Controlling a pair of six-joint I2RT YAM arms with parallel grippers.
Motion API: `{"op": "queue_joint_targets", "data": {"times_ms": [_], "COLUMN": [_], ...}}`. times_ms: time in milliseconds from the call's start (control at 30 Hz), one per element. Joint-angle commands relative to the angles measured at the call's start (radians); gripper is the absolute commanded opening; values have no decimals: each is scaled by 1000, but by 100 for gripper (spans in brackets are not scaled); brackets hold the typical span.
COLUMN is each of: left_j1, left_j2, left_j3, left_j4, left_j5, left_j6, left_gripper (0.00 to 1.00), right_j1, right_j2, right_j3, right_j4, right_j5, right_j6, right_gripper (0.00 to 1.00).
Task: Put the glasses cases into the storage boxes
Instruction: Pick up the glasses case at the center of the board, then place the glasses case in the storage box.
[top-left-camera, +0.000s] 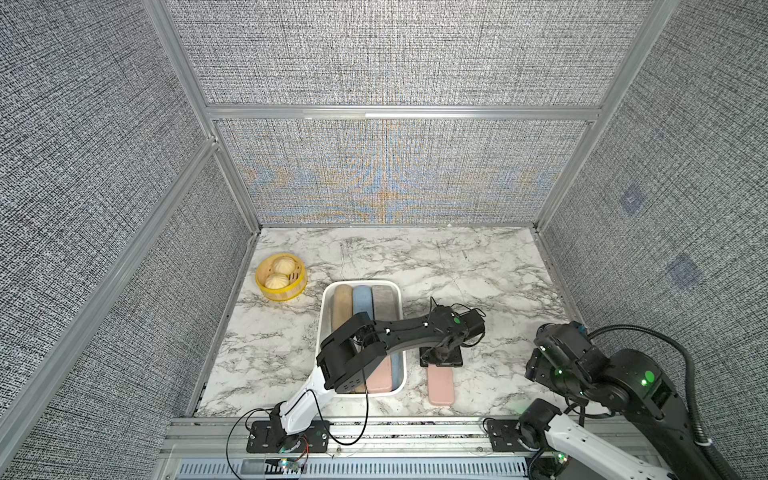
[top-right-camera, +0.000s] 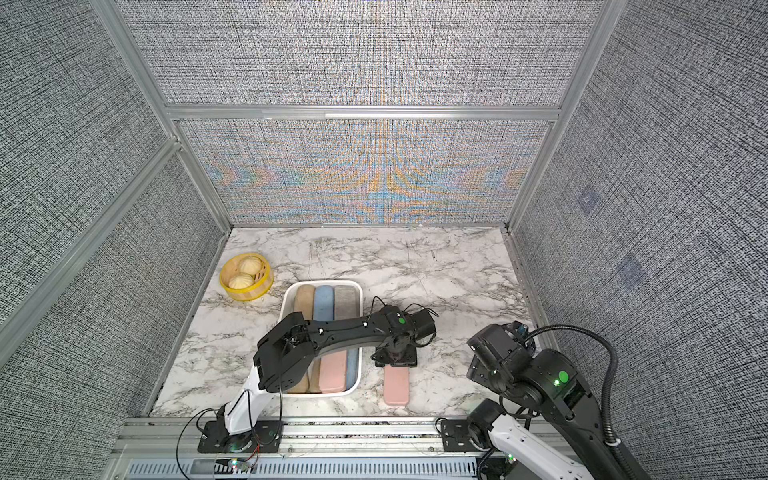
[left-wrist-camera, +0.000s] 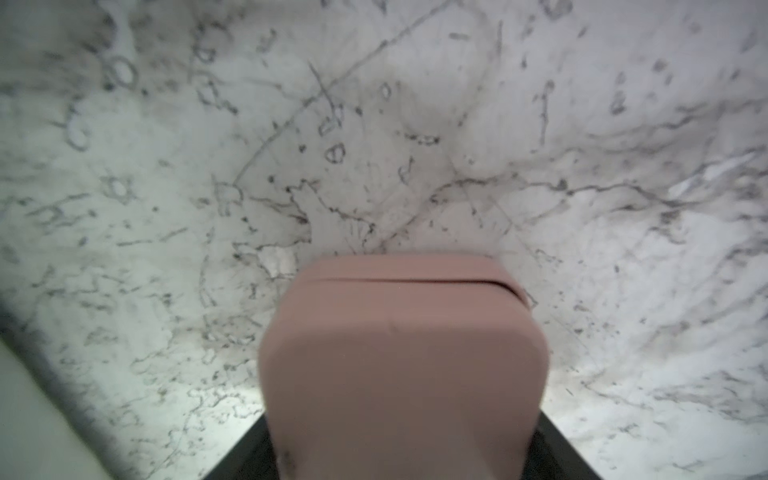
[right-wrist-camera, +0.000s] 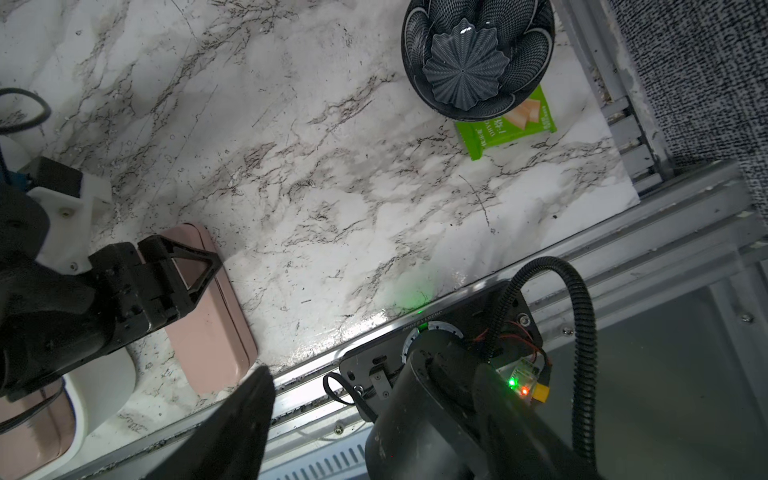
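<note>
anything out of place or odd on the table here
One flat pink glasses case lies on the marble table outside the white plastic tray, to its right, while the other cases sit inside; the left pincer grips its far end.

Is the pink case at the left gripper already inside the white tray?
No, the pink case lies on the marble table, just outside the white tray.

White tray (top-left-camera: 326, 320), shallow, rounded corners, mid worktop (top-left-camera: 457, 266). Inside, lengthwise, side by side: tan case (top-left-camera: 343, 305), blue case (top-left-camera: 362, 305), grey case (top-left-camera: 384, 305); pink case (top-left-camera: 380, 378) at near end. 2nd pink case (top-left-camera: 441, 386) lies flat on worktop just R of tray, parallel to it.
</note>
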Motion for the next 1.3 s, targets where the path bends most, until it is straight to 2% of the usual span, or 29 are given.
{"op": "queue_joint_targets", "data": {"times_ms": [0,133,367,467,567,700,833,967,1100,1267], "left_j1": [0,-4,-27,-30,-25,17,131,305,441,485], "left_j2": [20,19,-46,-128,-272,-487,-719,-899,-937,-895], "left_j3": [14,82,286,293,196,-17,-284,-521,-615,-669], "left_j4": [21,-35,-205,-271,-295,-345,-363,-354,-328,-265], "left_j5": [27,-1,-88,-135,-151,-156,-129,-84,-45,-15], "left_j6": [42,86,179,197,209,210,228,293,389,443], "left_gripper": [60,50,48,48,46,46,46,47,48,48], "right_j1": [1,1,0,0,1,0,0,0,0,1], "right_j2": [-4,-10,5,25,32,101,157,233,307,368], "right_j3": [17,69,160,178,155,94,63,72,96,118], "right_j4": [-49,-94,-129,-117,-69,29,136,217,277,271], "right_j5": [31,70,118,122,118,82,54,45,11,4], "right_j6": [20,29,18,0,-32,-69,-107,-147,-165,-182], "right_gripper": [76,76,76,76,76,76,75,75,74,72]}}
